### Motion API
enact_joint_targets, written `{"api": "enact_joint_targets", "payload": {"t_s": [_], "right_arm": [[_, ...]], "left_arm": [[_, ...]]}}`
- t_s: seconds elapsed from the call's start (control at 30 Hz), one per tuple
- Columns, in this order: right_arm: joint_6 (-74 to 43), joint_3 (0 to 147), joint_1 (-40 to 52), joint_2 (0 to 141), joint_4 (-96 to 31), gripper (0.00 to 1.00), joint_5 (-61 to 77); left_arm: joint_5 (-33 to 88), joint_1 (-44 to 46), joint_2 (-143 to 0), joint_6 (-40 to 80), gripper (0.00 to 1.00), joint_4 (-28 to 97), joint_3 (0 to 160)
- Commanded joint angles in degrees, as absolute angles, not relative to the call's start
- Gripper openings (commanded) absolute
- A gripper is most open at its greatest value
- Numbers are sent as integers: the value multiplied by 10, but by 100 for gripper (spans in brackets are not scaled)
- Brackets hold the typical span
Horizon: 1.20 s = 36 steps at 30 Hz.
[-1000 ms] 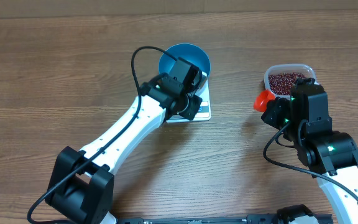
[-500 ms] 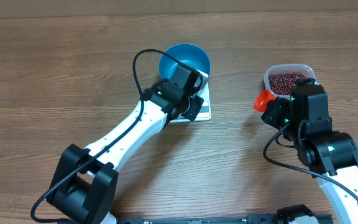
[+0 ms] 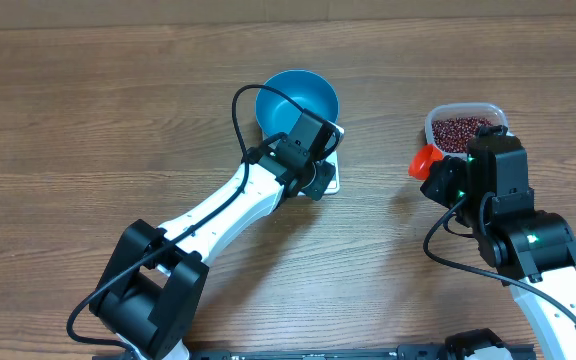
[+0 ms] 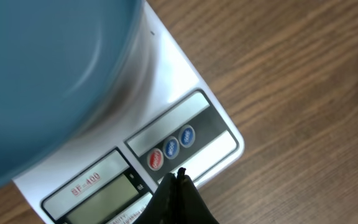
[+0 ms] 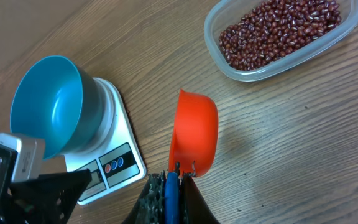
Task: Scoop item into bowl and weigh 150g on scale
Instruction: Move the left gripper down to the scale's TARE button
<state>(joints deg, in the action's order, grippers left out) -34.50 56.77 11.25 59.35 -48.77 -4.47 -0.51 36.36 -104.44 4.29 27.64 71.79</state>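
The blue bowl (image 3: 297,100) stands on the white scale (image 3: 330,178) and is empty inside (image 5: 45,102). My left gripper (image 4: 180,174) is shut, with its tip just below the three round buttons on the scale's panel (image 4: 194,134). Whether it touches the panel I cannot tell. My right gripper (image 5: 178,171) is shut on the blue handle of an orange scoop (image 5: 194,130), which hangs over the table between the scale and the beans. The red-brown beans (image 5: 278,31) fill a clear plastic tub (image 3: 463,128). No beans show on the scoop (image 3: 424,160).
The wooden table runs on all sides. The clear tub's rim (image 5: 229,65) lies close to the far right of the scoop. The left arm (image 3: 218,210) stretches diagonally from the lower left to the scale.
The left arm has come down a little, its gripper still over the button panel. The right arm and scoop have not moved.
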Motion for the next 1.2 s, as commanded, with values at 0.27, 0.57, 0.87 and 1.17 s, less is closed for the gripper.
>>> {"api": "enact_joint_targets", "payload": {"t_s": [0.27,0.57,0.87,1.17], "right_arm": [[-347,582,111,586,-486,4,-51],[-347,582,111,586,-486,4,-51],[-347,582,111,586,-486,4,-51],[-347,582,111,586,-487,4,-51]], "left_arm": [[-66,365,-1075,88,4,270,716],[-66,365,-1081,89,4,261,712],[-66,365,-1086,95,4,248,706],[-66,365,-1097,103,4,241,702]]}}
